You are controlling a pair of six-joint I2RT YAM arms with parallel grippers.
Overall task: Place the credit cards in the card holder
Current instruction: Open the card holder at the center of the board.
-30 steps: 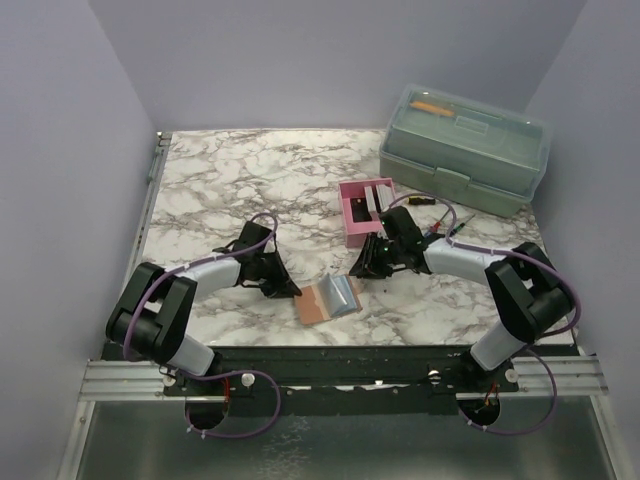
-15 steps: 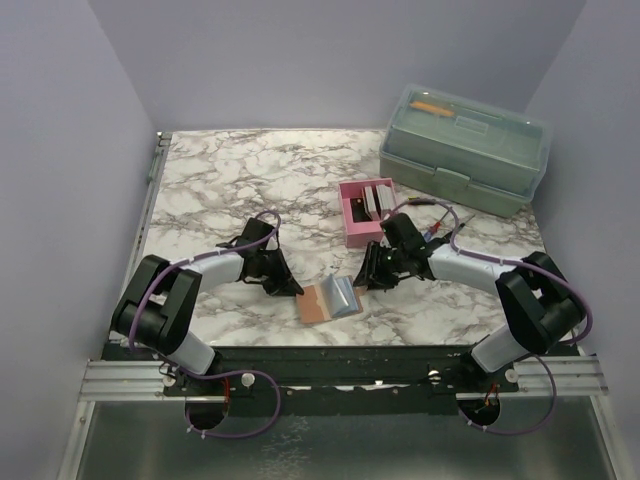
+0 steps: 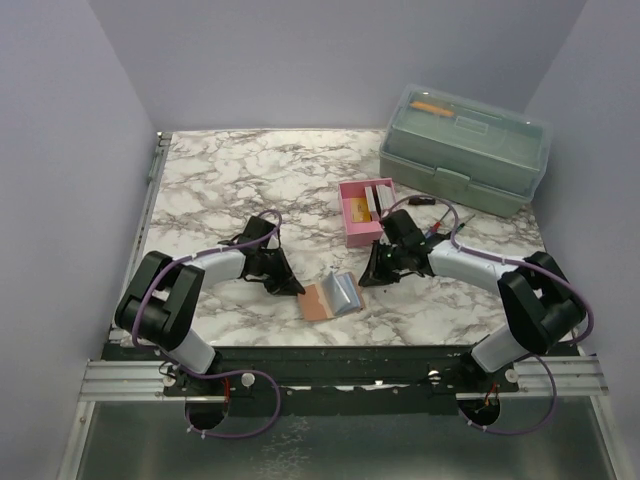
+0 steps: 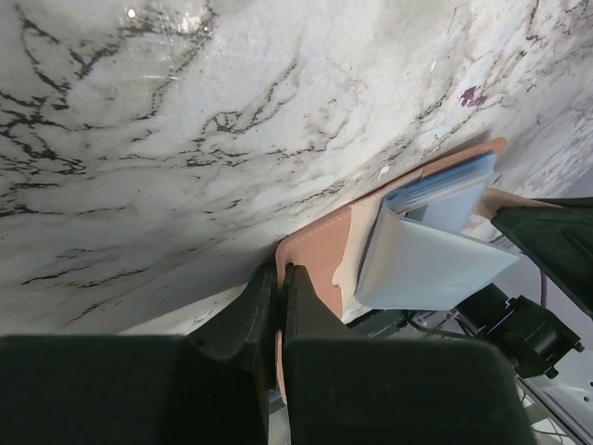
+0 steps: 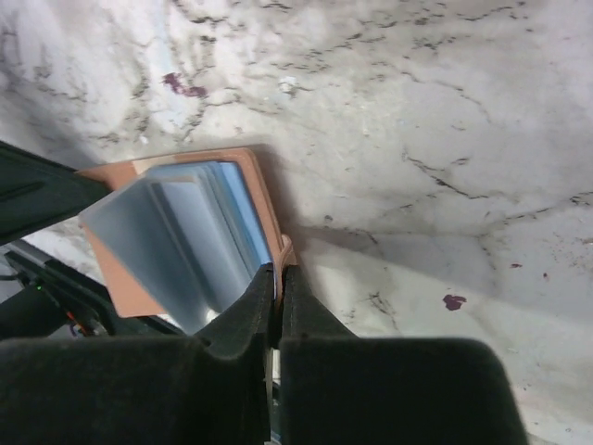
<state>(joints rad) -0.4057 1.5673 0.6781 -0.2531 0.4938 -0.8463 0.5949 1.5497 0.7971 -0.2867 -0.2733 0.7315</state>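
Observation:
The reddish-brown card holder (image 3: 318,301) lies open on the marble table near the front edge. Clear plastic sleeves stand tilted in its right half. My left gripper (image 3: 291,286) is shut on the holder's left edge; the left wrist view shows the holder (image 4: 320,248) and the sleeves (image 4: 428,252). My right gripper (image 3: 367,278) is shut on the holder's right edge; the right wrist view shows that edge (image 5: 266,199) and the sleeves (image 5: 185,236). Credit cards (image 3: 376,199) stand in the pink tray (image 3: 352,218).
A large grey-green toolbox (image 3: 465,148) stands at the back right. Screwdrivers (image 3: 436,218) lie between the tray and the toolbox. The table's front edge runs just below the holder.
My right gripper has shifted a little at the holder's right edge. My left arm has shifted slightly. The plastic sleeves in the holder stand about as before.

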